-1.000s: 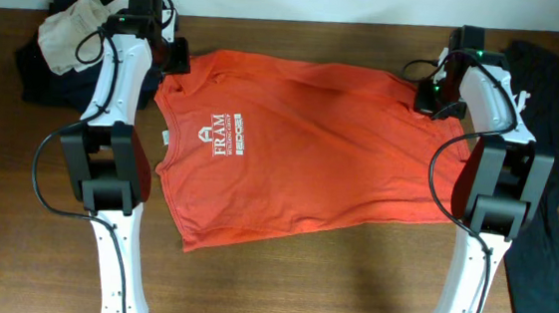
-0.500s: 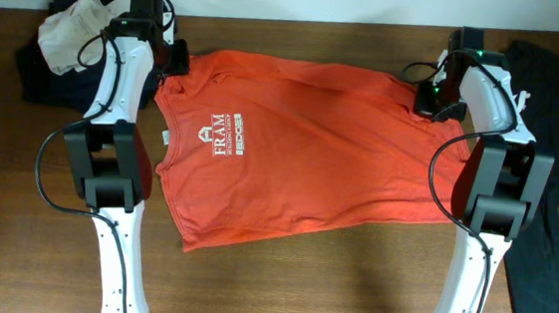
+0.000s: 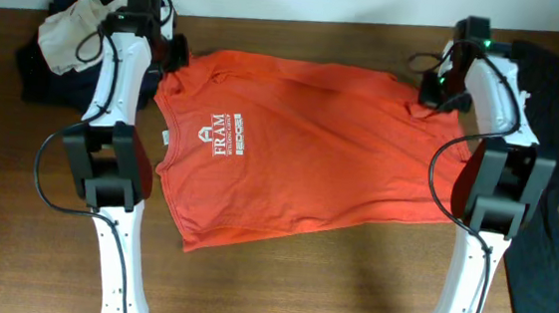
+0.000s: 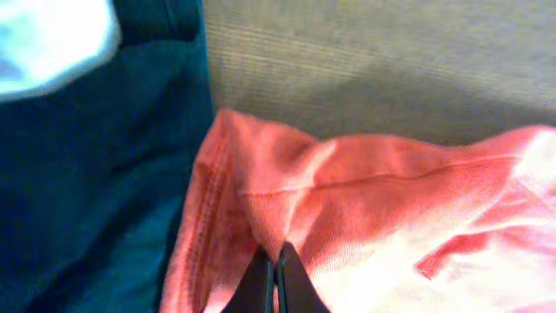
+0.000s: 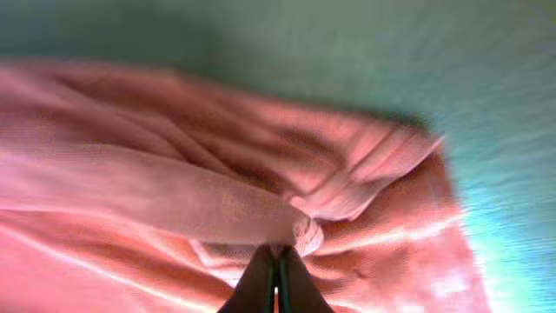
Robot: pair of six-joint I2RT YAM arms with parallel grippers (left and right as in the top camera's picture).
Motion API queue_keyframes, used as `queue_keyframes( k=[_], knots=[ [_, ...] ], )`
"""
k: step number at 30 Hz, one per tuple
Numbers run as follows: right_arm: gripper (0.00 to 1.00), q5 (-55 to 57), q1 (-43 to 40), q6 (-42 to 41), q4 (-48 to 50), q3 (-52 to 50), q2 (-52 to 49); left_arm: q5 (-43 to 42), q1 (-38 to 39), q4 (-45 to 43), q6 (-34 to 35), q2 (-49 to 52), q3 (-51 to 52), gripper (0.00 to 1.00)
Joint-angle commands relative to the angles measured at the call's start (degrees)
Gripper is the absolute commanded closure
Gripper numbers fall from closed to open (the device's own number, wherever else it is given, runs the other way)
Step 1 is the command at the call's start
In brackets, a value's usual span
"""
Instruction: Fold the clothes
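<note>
Overhead view: an orange T-shirt (image 3: 300, 148) is laid out nearly flat on the brown wooden table (image 3: 299, 288). A white "FRAM" print (image 3: 219, 132) faces up on the shirt's left part. The shirt occupies the far half of the table between the two arms. Its near edge runs slantwise, lowest at the near left corner.

The left gripper (image 3: 175, 56) is placed at the shirt's far left corner. In the left wrist view the fingers (image 4: 261, 283) are pressed together, and a raised fold of orange fabric is pinched between the tips. The cloth is puckered into creases around the pinch, and a stitched hem is seen running down to the left of it.

The right gripper (image 3: 430, 93) is placed at the shirt's far right corner. In the right wrist view the fingers (image 5: 259, 283) are likewise closed, and a bunched fold of the orange cloth is clamped at the tips. Several ridges of fabric are gathered toward that point. Bare table surface is seen beyond the far edge of the cloth.

Other items: a dark blue garment (image 3: 36, 77) is heaped at the far left of the table, just beside the pinched shirt corner. A crumpled beige cloth (image 3: 70, 28) rests on top of it. A black garment (image 3: 557, 188) is draped along the right side of the scene, past the right arm.
</note>
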State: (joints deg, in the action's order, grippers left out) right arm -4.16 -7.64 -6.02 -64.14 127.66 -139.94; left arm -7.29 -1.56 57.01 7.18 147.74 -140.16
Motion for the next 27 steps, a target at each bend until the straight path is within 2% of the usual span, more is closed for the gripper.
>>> queue_keyframes(
  k=[1,3,8,11,15,17,18,24,27],
  knots=[
    [0.96,-0.28,-1.97,-0.44,-3.61,9.40,0.09,-0.83,-1.68,5.35,0.04,0.63,-10.38,1.00],
    [0.96,-0.31,-3.65,-0.44,-8.09,14.38,0.09,-0.85,-2.49,11.72,0.04,0.63,-15.87,1.00],
    [0.96,-3.74,-5.60,-0.87,-15.45,17.44,0.09,-1.70,-3.39,23.76,1.09,0.63,-20.00,1.00],
    [0.96,-5.92,-7.10,-0.87,-19.02,19.21,0.09,-8.48,-4.02,30.21,1.11,0.63,-20.68,0.99],
    [0.96,-5.95,-9.31,-0.90,-21.49,19.32,0.09,-10.86,-4.61,39.54,1.09,0.63,-20.68,1.00],
    [0.96,-5.95,-10.38,-0.90,-21.99,20.24,0.09,-20.15,-4.61,39.71,0.68,0.63,-20.55,1.00],
    [0.96,-5.92,-10.67,-0.87,-22.27,21.22,0.09,-22.01,-4.48,39.71,0.68,0.63,-20.55,0.99],
    [0.96,-5.84,-10.75,-0.20,-23.04,31.45,0.09,-22.49,-4.07,39.71,0.66,0.63,-20.55,0.99],
    [0.96,-6.34,-9.64,6.27,-18.75,31.89,0.07,-22.47,-4.07,39.71,0.66,0.63,-20.55,1.00]
  ],
)
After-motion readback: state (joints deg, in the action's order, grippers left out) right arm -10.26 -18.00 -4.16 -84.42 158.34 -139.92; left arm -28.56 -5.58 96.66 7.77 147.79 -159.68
